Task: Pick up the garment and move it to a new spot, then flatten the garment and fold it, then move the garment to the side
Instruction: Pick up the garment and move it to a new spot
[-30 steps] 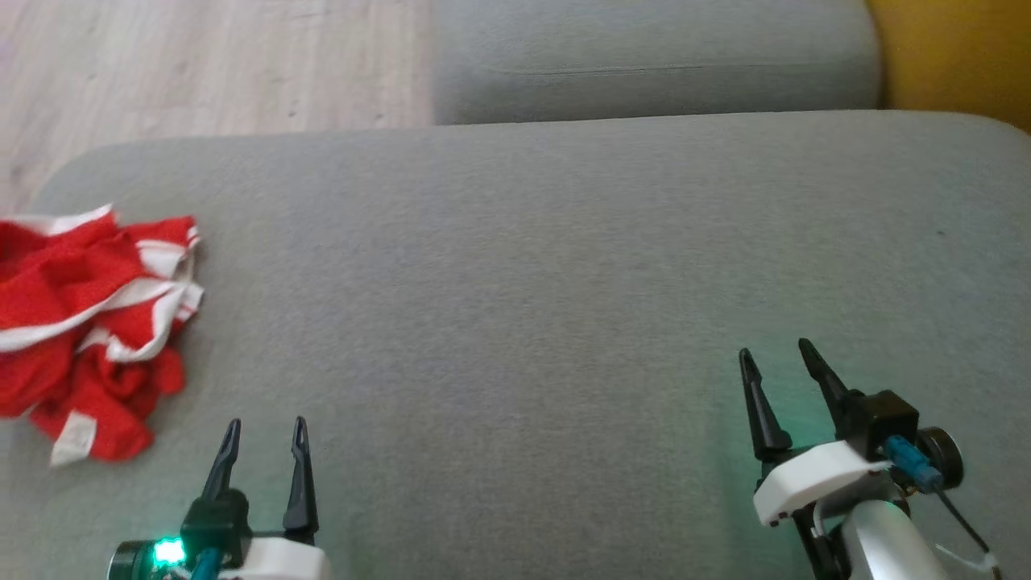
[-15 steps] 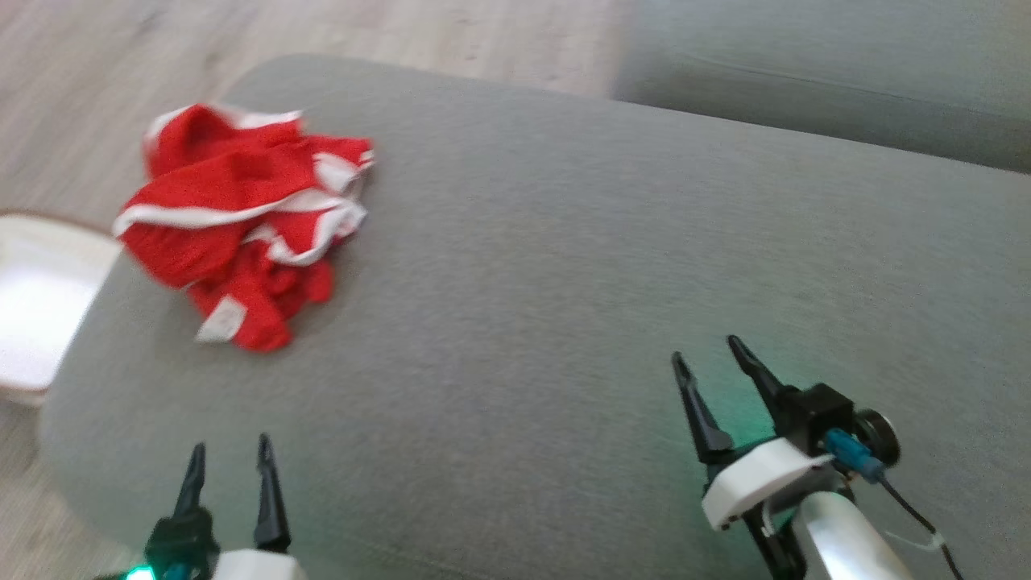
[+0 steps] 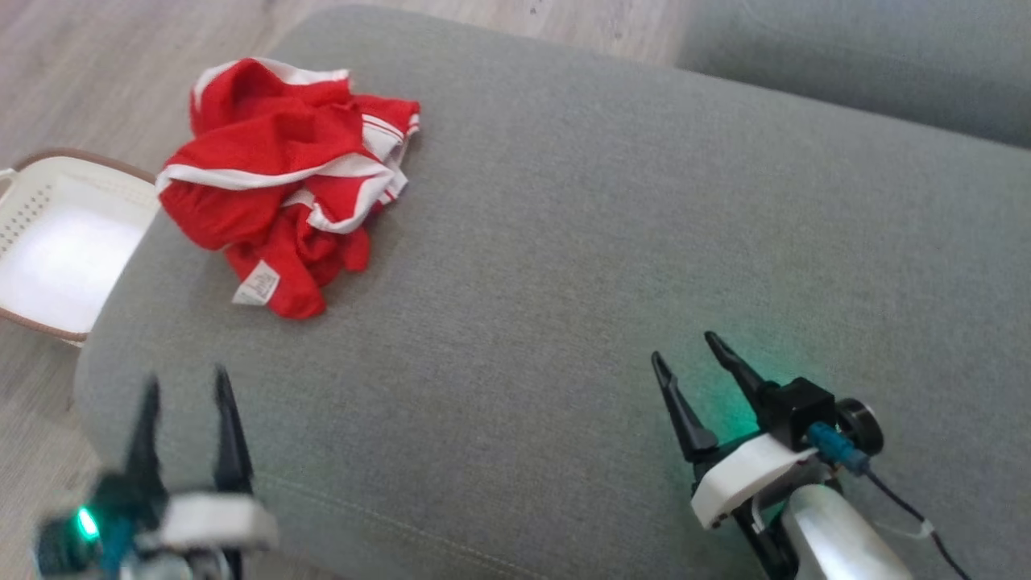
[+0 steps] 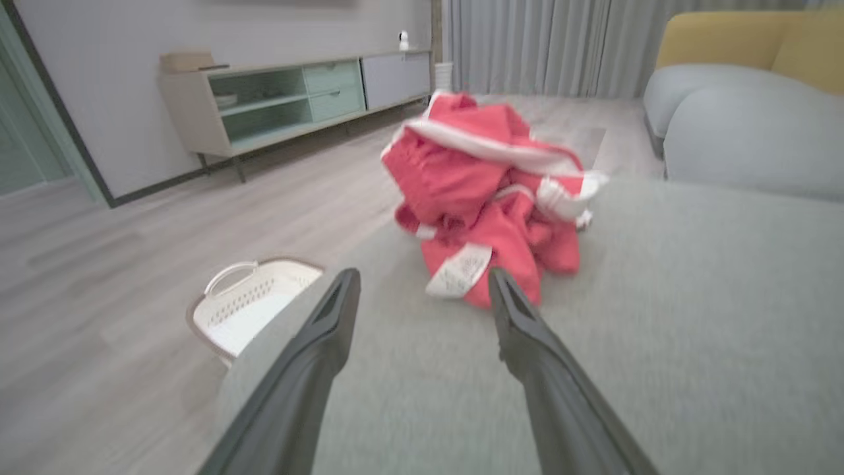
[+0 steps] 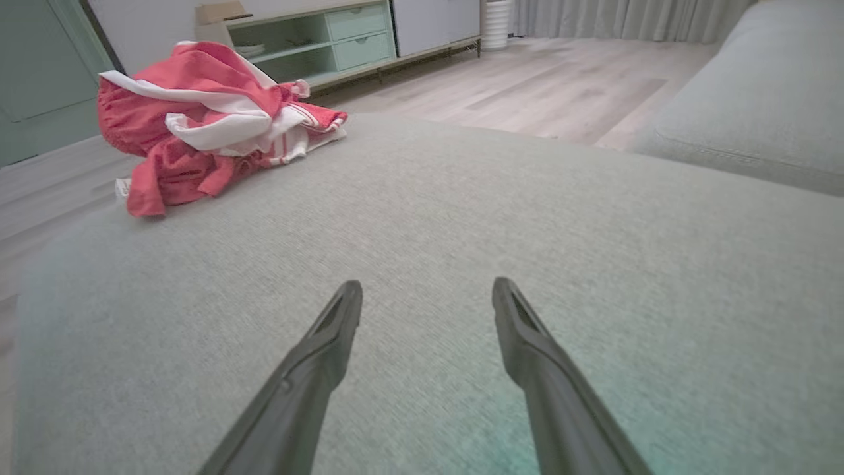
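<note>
Grey, finely woven upholstery covers the broad seat cushion (image 3: 612, 242) that fills most of the head view. A second grey cushion (image 3: 870, 64) lies beyond it at the upper right. Pale wood-look plank flooring (image 3: 105, 72) runs along the cushion's far-left side. A white perforated plastic laundry basket with a brown rim (image 3: 56, 250) stands on that floor, just beside the cushion's rounded corner.

The left wrist view shows more of the room: a low beige sideboard with pale green drawers (image 4: 290, 99) against the wall, grey pleated curtains (image 4: 527, 43), and a mustard-yellow sofa back (image 4: 745, 36).

The crumpled red garment with white trim (image 3: 282, 177) sits in a loose heap on the cushion near that basket-side corner. Its small white sewn-in label (image 3: 256, 286) is turned towards the robot.

The left gripper (image 3: 184, 379) shows blurred at the lower left of the head view, over the cushion's near edge. Its two dark fingers are parted with a clear gap and grip nothing. From its own wrist camera the fingers point at the garment, which lies ahead of the tips and apart from them.

The right gripper (image 3: 685, 348) is over bare cushion at the lower right, well apart from the garment. Its jaws are likewise spread and empty, and a green glow falls on the fabric beside it. Whether either gripper's tips touch the upholstery cannot be told.
</note>
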